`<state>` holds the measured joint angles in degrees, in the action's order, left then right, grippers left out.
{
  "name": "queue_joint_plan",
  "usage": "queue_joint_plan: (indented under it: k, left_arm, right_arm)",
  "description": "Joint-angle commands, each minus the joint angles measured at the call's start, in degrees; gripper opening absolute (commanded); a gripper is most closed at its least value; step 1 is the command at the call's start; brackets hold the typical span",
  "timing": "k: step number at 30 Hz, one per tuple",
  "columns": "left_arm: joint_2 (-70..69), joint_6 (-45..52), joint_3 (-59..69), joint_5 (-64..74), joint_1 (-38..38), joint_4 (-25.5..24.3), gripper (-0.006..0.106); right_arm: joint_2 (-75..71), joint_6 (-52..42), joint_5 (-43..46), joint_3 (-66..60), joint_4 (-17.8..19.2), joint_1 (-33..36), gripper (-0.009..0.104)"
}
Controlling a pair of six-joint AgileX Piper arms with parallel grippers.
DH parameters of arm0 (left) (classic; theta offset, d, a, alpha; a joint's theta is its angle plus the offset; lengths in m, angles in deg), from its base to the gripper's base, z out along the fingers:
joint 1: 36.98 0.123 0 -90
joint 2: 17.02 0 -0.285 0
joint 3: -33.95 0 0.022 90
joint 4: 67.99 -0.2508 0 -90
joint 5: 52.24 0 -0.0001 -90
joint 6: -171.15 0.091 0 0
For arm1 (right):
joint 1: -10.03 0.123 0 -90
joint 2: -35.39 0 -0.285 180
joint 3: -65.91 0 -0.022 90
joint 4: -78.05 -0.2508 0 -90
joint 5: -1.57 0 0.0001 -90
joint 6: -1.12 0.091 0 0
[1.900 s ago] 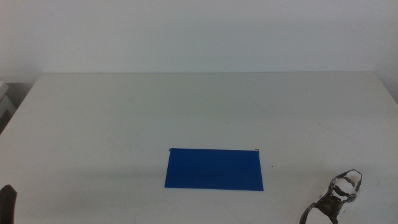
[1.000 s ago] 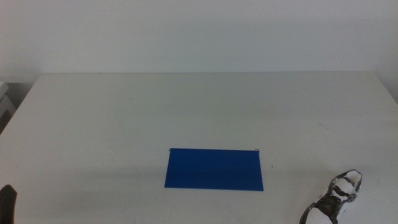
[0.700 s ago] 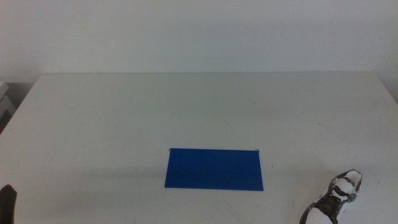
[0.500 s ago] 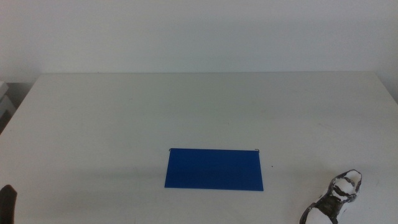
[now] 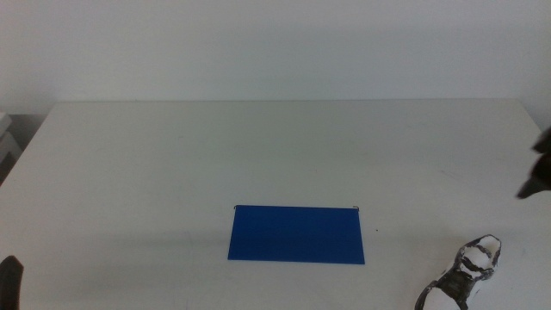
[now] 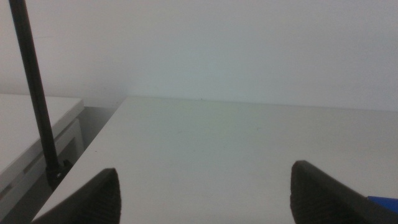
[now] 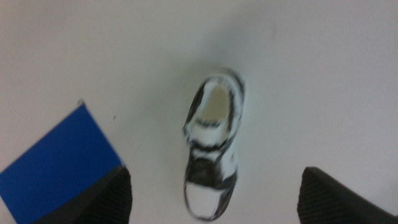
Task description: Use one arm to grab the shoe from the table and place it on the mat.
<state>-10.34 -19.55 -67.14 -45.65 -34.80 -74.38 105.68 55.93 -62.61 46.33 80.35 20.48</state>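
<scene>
The black-and-white shoe (image 5: 465, 277) lies on the table near the front right, apart from the deep blue mat (image 5: 297, 233) to its left. A dark part of the right arm (image 5: 539, 170) shows at the right edge, behind the shoe. In the right wrist view the open, empty right gripper (image 7: 214, 186) hovers above the shoe (image 7: 214, 134), with a corner of the mat (image 7: 56, 163) beside it. The left gripper (image 6: 205, 199) is open and empty and waits at the front left corner, showing as a dark tip (image 5: 9, 280) in the middle view.
The white table (image 5: 258, 146) stretches far behind the mat to a white wall. In the left wrist view a black pole (image 6: 34, 93) and a low white shelf (image 6: 31, 130) stand off the table's left side. A sliver of the mat (image 6: 384, 200) shows there too.
The right arm has come into the middle view at the right edge. The shoe, the mat and the left gripper have not moved.
</scene>
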Motion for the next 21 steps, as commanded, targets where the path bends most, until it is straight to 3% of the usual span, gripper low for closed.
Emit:
queue_joint_plan:
  k: [1, 7, 21]
  left_arm:
    - [-0.4, -0.2, 0.3, -4.7, -0.2, 0.2, 0.094]
    - [-0.4, -0.2, 0.3, -4.7, -0.2, 0.2, 0.094]
    - [-0.4, -0.2, 0.3, -4.7, -0.2, 0.2, 0.094]
  right_arm:
    - [0.9, 3.5, 1.1, 1.9, 0.0, 2.6, 0.091]
    - [6.1, 6.4, 1.0, 1.9, 0.4, 6.5, 0.091]
    - [18.4, 11.9, 1.6, 1.7, 2.7, 7.0, 0.091]
